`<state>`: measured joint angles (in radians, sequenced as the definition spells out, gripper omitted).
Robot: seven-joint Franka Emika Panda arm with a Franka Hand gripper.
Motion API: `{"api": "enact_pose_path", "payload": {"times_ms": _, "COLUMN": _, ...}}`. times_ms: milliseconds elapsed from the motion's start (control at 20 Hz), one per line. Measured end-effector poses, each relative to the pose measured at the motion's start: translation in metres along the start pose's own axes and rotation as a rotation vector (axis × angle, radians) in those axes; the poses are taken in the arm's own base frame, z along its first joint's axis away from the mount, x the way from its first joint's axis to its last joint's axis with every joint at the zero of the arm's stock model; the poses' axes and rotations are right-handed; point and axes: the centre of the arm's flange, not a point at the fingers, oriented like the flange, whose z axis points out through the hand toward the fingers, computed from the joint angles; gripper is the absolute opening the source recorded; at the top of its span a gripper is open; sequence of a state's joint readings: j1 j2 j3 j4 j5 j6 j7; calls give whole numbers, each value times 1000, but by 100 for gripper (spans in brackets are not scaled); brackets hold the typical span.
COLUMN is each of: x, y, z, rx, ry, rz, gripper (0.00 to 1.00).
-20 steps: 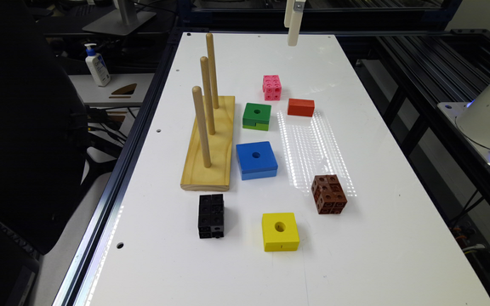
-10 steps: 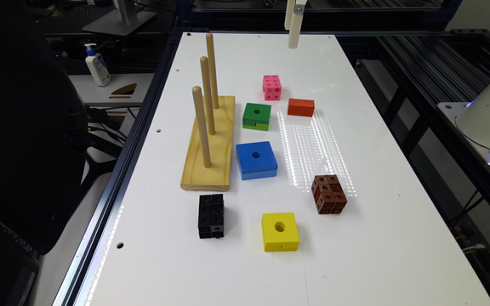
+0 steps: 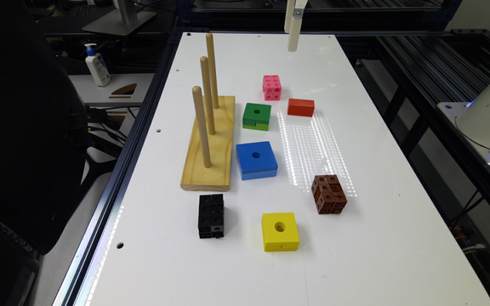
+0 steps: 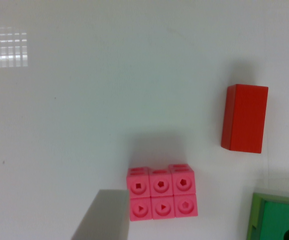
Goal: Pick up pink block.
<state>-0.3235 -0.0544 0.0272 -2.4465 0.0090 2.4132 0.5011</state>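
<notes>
Jaws hang high above the far end of the desk, empty; in the wrist view one pale finger sits at one side of the frame and a sliver of the other at the opposite edge, well apart, so they read as released and spread wide, nothing between them. Pink block lies flat on the desk below, close by that pale finger and not centred in the gap, which suggests alignment is unfinished before any descent. In the exterior view the pink block sits apart from its neighbours: red-orange block near, green holed block just in front. Clearance on both sides looks enough for spread fingers. Peg stand, blue block, brown cube, yellow block and black block lie well clear of the approach.
</notes>
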Motion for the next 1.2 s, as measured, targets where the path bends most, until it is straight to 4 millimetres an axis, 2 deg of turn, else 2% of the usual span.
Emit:
{"api": "enact_pose_path", "payload": {"times_ms": 400, "x": 15, "y": 0, "z": 3, "rx": 1, "ry": 0, "rz": 1, "gripper": 100}}
{"api": "enact_pose_path", "payload": {"times_ms": 800, "x": 19, "y": -1, "z": 5, "rx": 0, "ry": -2, "rz": 2, "gripper": 100}}
{"api": "enact_pose_path", "payload": {"times_ms": 900, "x": 19, "y": 0, "z": 11, "rx": -4, "ry": -10, "rz": 2, "gripper": 100}}
{"api": "enact_pose_path", "payload": {"times_ms": 1200, "x": 24, "y": -3, "z": 51, "rx": -1, "ry": -9, "rz": 2, "gripper": 100}}
